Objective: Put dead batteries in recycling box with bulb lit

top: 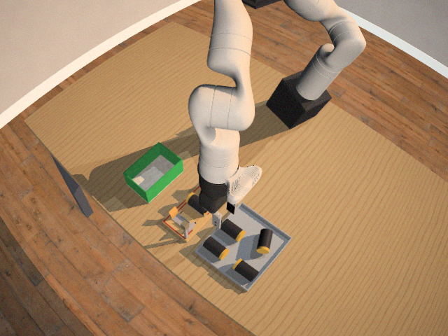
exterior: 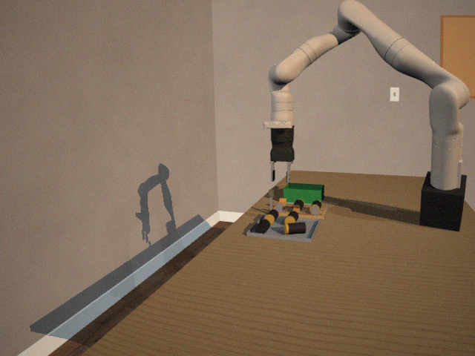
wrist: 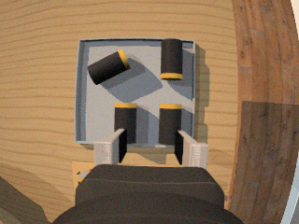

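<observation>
My gripper (top: 224, 213) (exterior: 280, 179) (wrist: 150, 141) is open and empty, pointing down, high above the gap between tray and holder. The grey tray (top: 248, 222) (exterior: 277, 233) (wrist: 100, 100) holds several black batteries with yellow ends: one skewed battery (top: 265, 236) (exterior: 297, 228) (wrist: 108, 67), a second (top: 247, 271) (wrist: 172, 56), and two side by side, one (top: 232, 229) (wrist: 125, 122) beside another (top: 215, 247) (wrist: 170, 122). In the holder lie a battery (top: 197, 203) (exterior: 298, 204) and another battery (exterior: 315, 205), hidden behind my gripper in the top view. I cannot tell whether the bulb is lit.
The green recycling box (top: 166, 180) (exterior: 303, 193) stands upright beyond the holder, with no battery visible inside. A thin post (exterior: 270, 201) rises near the holder and tray. The arm's black base (top: 295, 103) (exterior: 441, 202) stands at the table's far side.
</observation>
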Robot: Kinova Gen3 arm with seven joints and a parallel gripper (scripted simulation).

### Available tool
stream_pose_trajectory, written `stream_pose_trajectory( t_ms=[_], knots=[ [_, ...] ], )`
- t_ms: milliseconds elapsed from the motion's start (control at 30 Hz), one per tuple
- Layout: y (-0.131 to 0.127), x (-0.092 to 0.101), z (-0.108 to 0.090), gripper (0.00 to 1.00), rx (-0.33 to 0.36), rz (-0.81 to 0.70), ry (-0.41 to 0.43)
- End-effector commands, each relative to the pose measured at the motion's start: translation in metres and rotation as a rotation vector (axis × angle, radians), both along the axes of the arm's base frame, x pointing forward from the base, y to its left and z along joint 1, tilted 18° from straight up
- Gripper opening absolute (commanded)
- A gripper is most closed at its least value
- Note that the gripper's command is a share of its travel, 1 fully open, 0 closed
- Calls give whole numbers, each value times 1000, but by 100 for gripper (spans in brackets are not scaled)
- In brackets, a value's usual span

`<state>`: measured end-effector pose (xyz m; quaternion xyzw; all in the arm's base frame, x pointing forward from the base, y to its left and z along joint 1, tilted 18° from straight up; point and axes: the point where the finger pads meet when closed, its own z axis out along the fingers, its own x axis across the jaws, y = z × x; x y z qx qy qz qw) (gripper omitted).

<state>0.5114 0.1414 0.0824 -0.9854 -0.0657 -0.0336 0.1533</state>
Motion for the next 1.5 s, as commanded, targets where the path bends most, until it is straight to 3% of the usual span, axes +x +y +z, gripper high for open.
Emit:
stream_pose_trajectory(
  t_ms=[0,233,1133,1233,1400,1467],
  knots=[
    [6,11,0,90,6,3,1],
    [9,29,2,90,6,3,1],
    [9,29,1,90,6,3,1],
    [13,30,-12,90,6,3,1],
    [31,32,-66,90,6,3,1],
    [35,33,-78,90,6,3,1]
  ],
)
